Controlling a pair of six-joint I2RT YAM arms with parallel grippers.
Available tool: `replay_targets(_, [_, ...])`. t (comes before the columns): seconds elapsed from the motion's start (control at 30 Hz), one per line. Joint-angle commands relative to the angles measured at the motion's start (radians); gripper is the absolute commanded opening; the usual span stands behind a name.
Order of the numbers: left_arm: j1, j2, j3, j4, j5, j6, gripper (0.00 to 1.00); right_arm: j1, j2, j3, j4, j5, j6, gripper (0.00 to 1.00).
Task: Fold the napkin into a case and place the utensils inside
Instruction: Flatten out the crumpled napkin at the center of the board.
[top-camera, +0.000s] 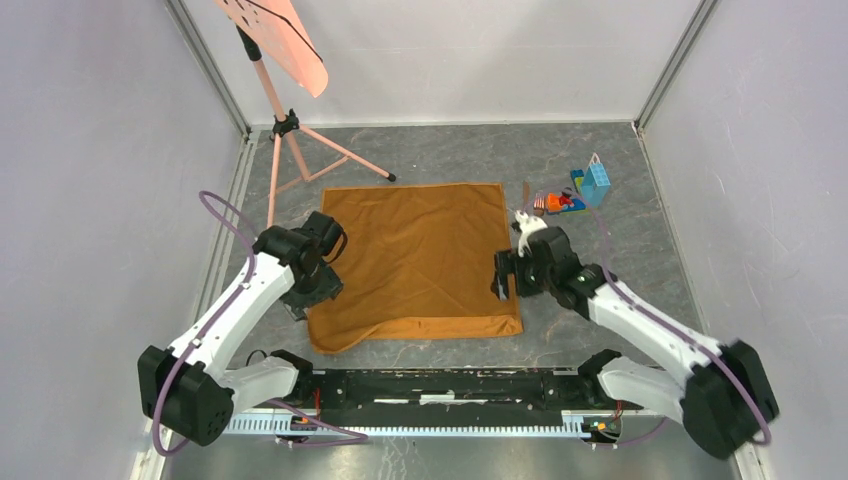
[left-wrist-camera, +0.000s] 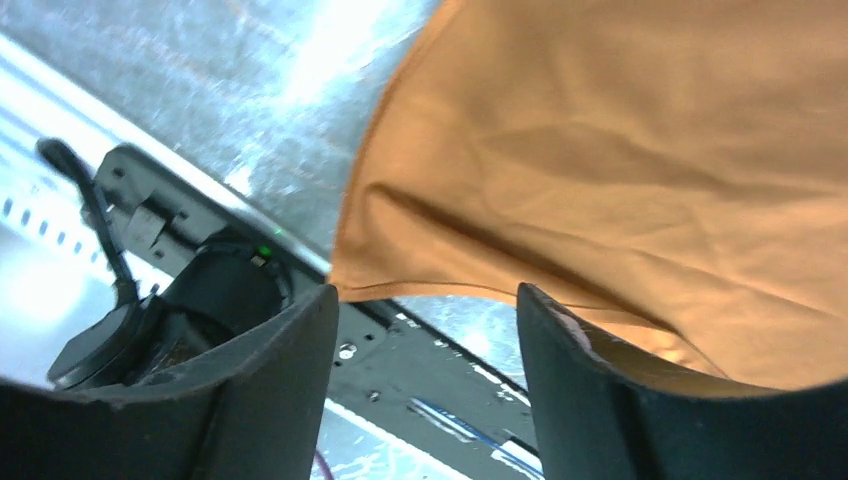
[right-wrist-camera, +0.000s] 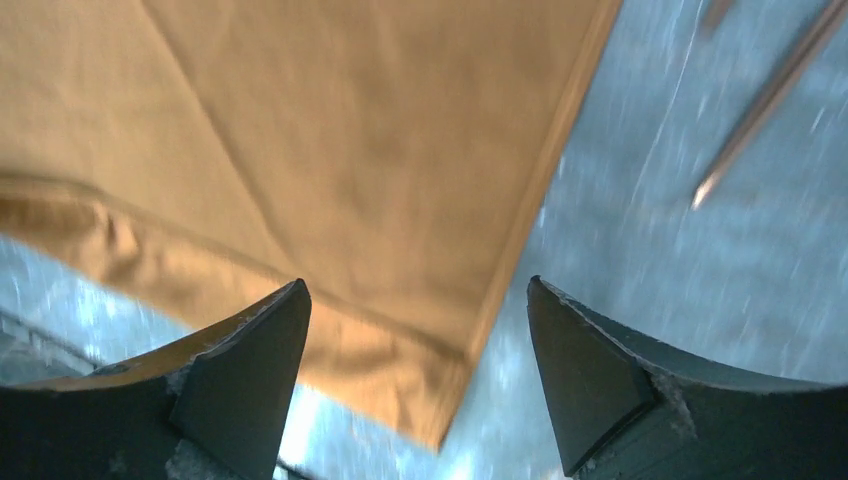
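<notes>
Hovering over napkin (top-camera: 420, 262) near corners — left gripper (left-wrist-camera: 425, 300) jaws wide at left corner, right gripper (right-wrist-camera: 415, 290) jaws wide astride right edge, utensil (right-wrist-camera: 765, 95) lying beside napkin

Napkin (top-camera: 420, 262) central, utensils (top-camera: 527, 192) off its far-right corner, brick pile (top-camera: 578, 193) right of them

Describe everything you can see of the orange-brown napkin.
The napkin is a roughly square orange-brown cloth with a soft sheen and hemmed edges. It lies with its near edge folded over, nearly flat on the grey table, wrinkled by its near-left corner. The open left claw and open right claw hang over its two near corners; neither touches it.
</notes>
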Motion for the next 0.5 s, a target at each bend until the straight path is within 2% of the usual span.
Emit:
replay_targets(0.0, [0.003,0.017,0.099,0.179,0.005,0.205,0.77,-0.029,0.227,0.144,0.313,0.082,-0.067,0.87])
replay_targets(0.17, [0.011,0.007,0.065,0.535,0.248,0.415,0.93,-0.084,0.521,0.332,0.439,0.077,-0.069,0.88])
replay_targets(0.33, [0.021,0.051,0.049,0.786,0.443,0.436,1.00,-0.099,0.722,0.460,0.507,0.068,-0.078,0.81])
replay_targets(0.47, [0.043,0.143,0.069,0.879,0.526,0.435,1.00,-0.108,0.814,0.499,0.551,0.070,-0.076,0.71])
